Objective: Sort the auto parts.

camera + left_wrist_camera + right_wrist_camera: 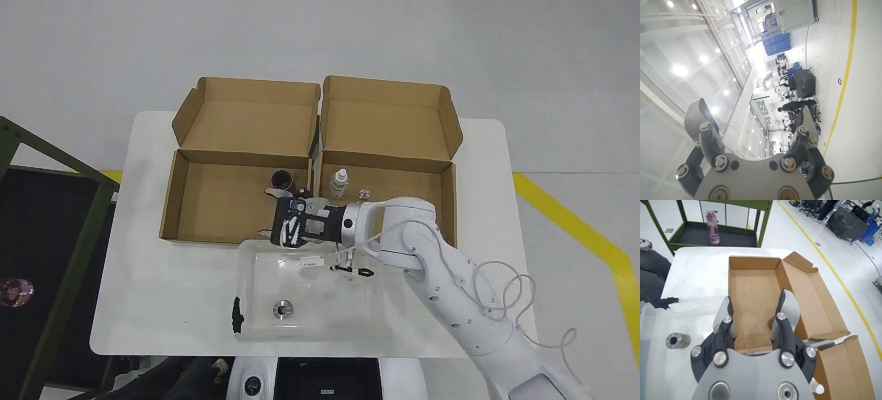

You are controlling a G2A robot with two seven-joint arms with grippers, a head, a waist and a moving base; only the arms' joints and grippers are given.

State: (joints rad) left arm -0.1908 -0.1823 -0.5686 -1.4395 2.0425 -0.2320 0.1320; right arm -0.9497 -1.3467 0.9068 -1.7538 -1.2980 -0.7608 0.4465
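Observation:
My right gripper (287, 226) (755, 306) hangs open with nothing between its fingers, over the near end of the left cardboard box (215, 200) (753, 291). A dark round part (281, 181) lies in that box. In the right cardboard box (400, 180) stand a white bottle (340, 182) and a small part (365, 192). The clear plastic bin (262, 262) in front holds a metal cylinder (285, 308) (677, 340). A black piece (238, 315) (664, 303) sits at the bin's left rim. My left gripper (753, 113) is open, held up away from the table.
Both boxes have their lids (258, 112) folded back at the table's far side. A green cart (715, 237) with a pink drinking bottle (712, 228) stands beside the white table (140, 260). A dark sleeve (651, 275) shows at the table's edge.

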